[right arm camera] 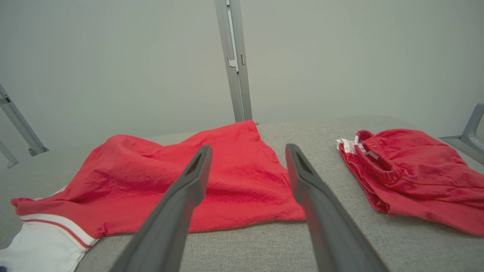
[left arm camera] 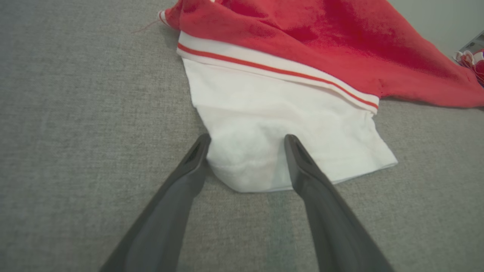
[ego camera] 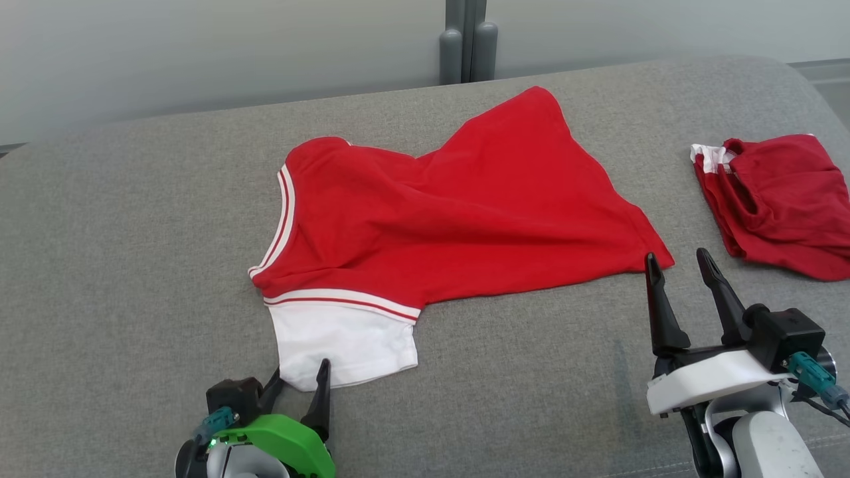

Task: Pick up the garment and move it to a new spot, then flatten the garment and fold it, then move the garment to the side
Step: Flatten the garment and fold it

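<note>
A grey fabric surface (ego camera: 133,265) fills most of the head view, with a pale wall (ego camera: 199,53) across the top of the frame.

A red shirt (ego camera: 465,206) lies spread at the centre of the surface, loosely flat with soft wrinkles. Its hem points to the upper right and lower right of the frame. Its neckline, edged in white and red stripes, faces left. One white sleeve (ego camera: 345,345) with a striped band extends toward the bottom of the frame, left of centre.

A pair of red shorts (ego camera: 777,199) with a gathered waistband and white trim lies bunched at the right edge, well apart from the shirt.

The right gripper (ego camera: 677,255) rises from the lower right, its two dark fingers spread apart and holding nothing. Its left fingertip sits just beside the shirt's lower right hem corner. In the right wrist view this gripper (right arm camera: 248,147) frames part of the shirt's red body.

The left gripper (ego camera: 300,370) sits at the bottom edge, left of centre, fingers also spread. In the left wrist view this gripper (left arm camera: 246,138) straddles the sleeve's lower corner, unclamped.

A grey post (ego camera: 468,40) stands at the top centre.
</note>
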You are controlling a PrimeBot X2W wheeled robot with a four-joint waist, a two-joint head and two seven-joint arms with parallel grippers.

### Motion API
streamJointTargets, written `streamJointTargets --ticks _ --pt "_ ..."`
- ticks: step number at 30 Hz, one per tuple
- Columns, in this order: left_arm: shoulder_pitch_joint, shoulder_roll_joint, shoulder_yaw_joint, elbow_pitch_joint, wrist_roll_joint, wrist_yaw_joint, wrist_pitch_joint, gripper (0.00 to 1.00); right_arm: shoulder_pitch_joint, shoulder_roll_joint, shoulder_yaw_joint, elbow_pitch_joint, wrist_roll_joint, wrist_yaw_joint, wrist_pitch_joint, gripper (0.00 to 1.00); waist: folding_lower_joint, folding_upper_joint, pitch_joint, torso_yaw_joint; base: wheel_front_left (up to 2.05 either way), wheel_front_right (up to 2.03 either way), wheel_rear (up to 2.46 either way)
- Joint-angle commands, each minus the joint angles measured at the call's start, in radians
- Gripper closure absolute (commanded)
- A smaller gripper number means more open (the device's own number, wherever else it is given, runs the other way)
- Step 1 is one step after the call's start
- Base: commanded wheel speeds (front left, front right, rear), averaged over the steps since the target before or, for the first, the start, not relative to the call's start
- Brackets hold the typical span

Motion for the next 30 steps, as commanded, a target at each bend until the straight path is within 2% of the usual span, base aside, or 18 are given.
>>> streamJointTargets --ticks 1,10,12,14,16,17,22,24,26,30 --pt "0.017 0.003 -0.001 -0.01 -0.012 -0.006 -0.008 0.0 -0.004 -0.002 -0.003 -0.002 0.0 0.0 -0.007 0.0 0.0 -0.0001 0.0 0.002 0.0 0.0 0.0" --pt "0.056 0.006 -0.017 -0.072 -0.027 -0.013 -0.007 0.0 -0.004 -0.002 -0.008 0.002 0.003 0.0 -0.008 0.0 0.0 -0.0001 0.0 0.009 0.0 0.0 0.0" --pt "0.065 0.008 -0.017 -0.095 -0.035 -0.015 -0.007 0.04 -0.004 -0.002 -0.01 0.003 0.004 0.0 -0.009 0.0 0.0 -0.0001 -0.001 0.011 0.0 0.0 0.0" --pt "0.076 0.008 -0.019 -0.11 -0.042 -0.014 -0.007 0.18 -0.006 -0.002 -0.01 0.005 0.004 0.0 -0.01 0.0 0.0 -0.0001 -0.002 0.011 0.0 0.0 0.0" --pt "0.08 0.008 -0.02 -0.121 -0.057 -0.015 -0.007 0.37 -0.008 -0.002 -0.008 0.008 0.005 0.0 -0.01 0.0 0.0 -0.0001 -0.003 0.011 0.0 0.0 0.0" --pt "0.081 0.007 -0.021 -0.126 -0.066 -0.015 -0.007 0.5 -0.01 -0.002 -0.007 0.009 0.005 0.0 -0.011 0.0 0.0 -0.0001 -0.004 0.01 0.0 0.0 0.0" --pt "0.092 0.008 -0.036 -0.145 -0.107 -0.016 -0.007 0.68 -0.008 -0.002 -0.009 0.013 0.006 0.0 -0.012 0.0 0.0 -0.0001 -0.007 0.008 0.0 0.0 0.0" --pt "0.096 0.013 -0.043 -0.149 -0.122 -0.016 -0.007 0.82 -0.002 -0.002 -0.018 0.019 0.012 0.0 -0.005 0.0 0.0 -0.0001 -0.009 0.008 0.0 0.0 0.0" --pt "0.097 0.013 -0.04 -0.163 -0.146 -0.016 -0.007 1.0 0.005 -0.003 -0.034 0.03 0.022 0.0 0.004 0.0 0.0 -0.0001 -0.011 0.009 0.0 0.0 0.0" --pt "0.103 0.013 -0.011 -0.212 -0.169 -0.016 -0.007 1.0 0.011 -0.003 -0.077 0.07 0.038 0.0 0.032 0.0 0.0 -0.0001 -0.016 0.014 0.0 0.0 0.0"
